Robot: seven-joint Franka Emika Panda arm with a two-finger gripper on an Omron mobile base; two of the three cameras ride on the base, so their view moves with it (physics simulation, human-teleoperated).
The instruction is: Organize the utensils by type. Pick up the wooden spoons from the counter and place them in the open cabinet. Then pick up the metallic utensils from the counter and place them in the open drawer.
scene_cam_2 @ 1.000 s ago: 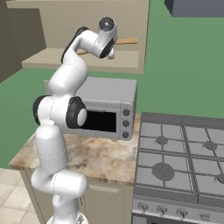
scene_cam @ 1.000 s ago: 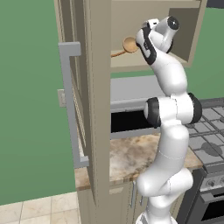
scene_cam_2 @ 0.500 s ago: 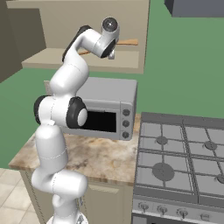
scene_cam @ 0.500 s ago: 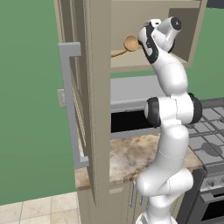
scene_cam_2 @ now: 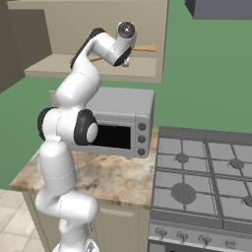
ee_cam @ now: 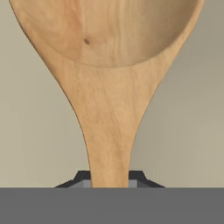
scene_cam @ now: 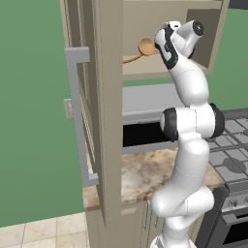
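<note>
A large pale wooden spoon [ee_cam: 109, 87] with a round bowl is held by its neck in my gripper [ee_cam: 109, 180], which is shut on it. The arm reaches high into the open cabinet [scene_cam: 164, 68]. There the gripper [scene_cam: 160, 44] holds the wooden spoon [scene_cam: 145, 47] above the inner shelf, bowl up and handle running to the right behind the hand. From the other side, the wooden spoon [scene_cam_2: 145, 48] sticks out to the right of the hand, over the cabinet shelf [scene_cam_2: 98, 69]. The counter [scene_cam: 145, 169] lies below.
The cabinet door [scene_cam: 109, 121] with its long grey bar handle [scene_cam: 77, 116] stands open close on the left. A grey microwave [scene_cam_2: 123, 115] sits on the counter [scene_cam_2: 113, 179] under the cabinet. A gas stove [scene_cam_2: 206, 172] lies to the right.
The hand has moved slightly to the right, carrying the wooden spoon a little further into the cabinet. The grip on the spoon is unchanged.
</note>
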